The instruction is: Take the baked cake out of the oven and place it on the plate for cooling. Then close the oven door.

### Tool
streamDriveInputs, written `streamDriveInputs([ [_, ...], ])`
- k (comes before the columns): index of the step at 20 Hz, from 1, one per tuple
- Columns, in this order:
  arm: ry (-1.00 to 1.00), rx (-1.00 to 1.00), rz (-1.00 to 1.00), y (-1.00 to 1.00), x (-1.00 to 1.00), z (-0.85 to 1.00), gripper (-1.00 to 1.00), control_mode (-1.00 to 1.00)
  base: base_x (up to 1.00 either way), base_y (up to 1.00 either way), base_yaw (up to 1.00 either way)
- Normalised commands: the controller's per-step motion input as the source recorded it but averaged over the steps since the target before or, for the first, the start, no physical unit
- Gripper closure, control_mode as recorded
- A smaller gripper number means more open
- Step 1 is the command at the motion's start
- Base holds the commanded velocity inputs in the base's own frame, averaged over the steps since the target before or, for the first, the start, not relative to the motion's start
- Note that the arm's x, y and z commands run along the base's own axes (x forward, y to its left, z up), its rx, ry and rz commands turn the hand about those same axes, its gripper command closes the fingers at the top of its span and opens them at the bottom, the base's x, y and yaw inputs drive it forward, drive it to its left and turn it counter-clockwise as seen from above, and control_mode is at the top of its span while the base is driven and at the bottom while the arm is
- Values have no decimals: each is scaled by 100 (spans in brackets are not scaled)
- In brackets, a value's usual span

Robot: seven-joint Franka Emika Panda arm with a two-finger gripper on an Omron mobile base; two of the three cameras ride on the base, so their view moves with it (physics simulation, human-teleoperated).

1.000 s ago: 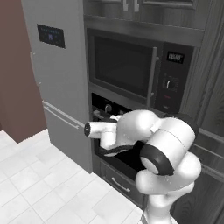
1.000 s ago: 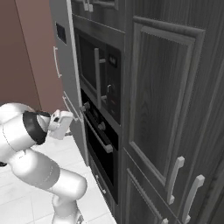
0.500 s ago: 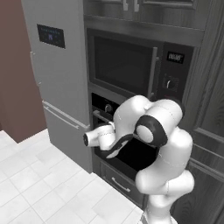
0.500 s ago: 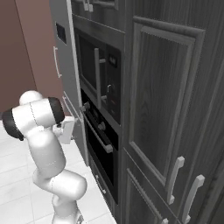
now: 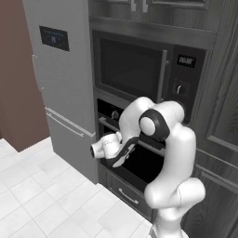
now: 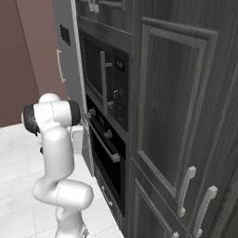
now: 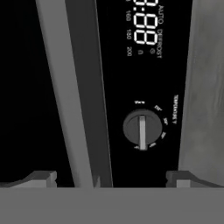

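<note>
Before the oven [image 5: 139,153] — arm folded, jaws spread wide.

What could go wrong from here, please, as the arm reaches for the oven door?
The open tool straddles the door handle near its end, so a grip there might slip off. A knob sits close beside the handle; a sideways drift could bump it. The oven door looks closed, so the cake inside cannot be judged.

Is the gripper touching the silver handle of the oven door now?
Apart. In the hand view the gripper is open, both fingertips near the bottom edge, and the handle runs between them with gaps on both sides.
</note>
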Motion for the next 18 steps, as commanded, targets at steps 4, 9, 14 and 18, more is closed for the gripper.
streamDriveInputs([
  [4, 0, -3, -1, -27, 30, -16, -100, -100, 0, 0, 0],
  [9, 0, -1, 0, -21, 31, -16, -100, -100, 0, 0, 0],
  [14, 0, 0, 0, -19, 27, -16, -100, -100, 0, 0, 0],
  [18, 0, 0, 0, -23, 25, -18, -100, -100, 0, 0, 0],
])
